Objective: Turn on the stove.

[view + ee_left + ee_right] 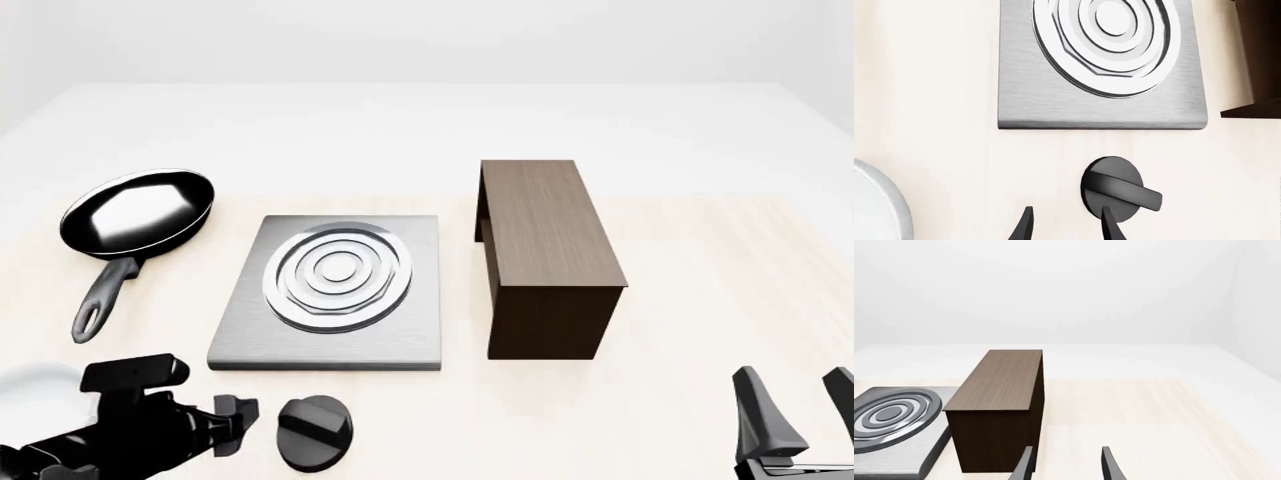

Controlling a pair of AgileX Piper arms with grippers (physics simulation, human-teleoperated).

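Note:
The stove is a flat brushed-grey plate (416,335) with a silver ring burner (338,272). Its separate black round knob (316,432) lies on the table just in front of the plate. My left gripper (243,420) is open and empty, low over the table just left of the knob. In the left wrist view the knob (1115,189) with its raised ridge sits beside one fingertip (1109,225), off to the side of my left gripper (1066,227), with the stove plate (1027,100) beyond. My right gripper (797,395) is open and empty at the near right.
A dark brown wooden cabinet (550,250) stands right of the stove and also shows in the right wrist view (997,405). A black frying pan (140,212) lies far left. A white rounded object (34,395) sits at the near left, beside my left arm.

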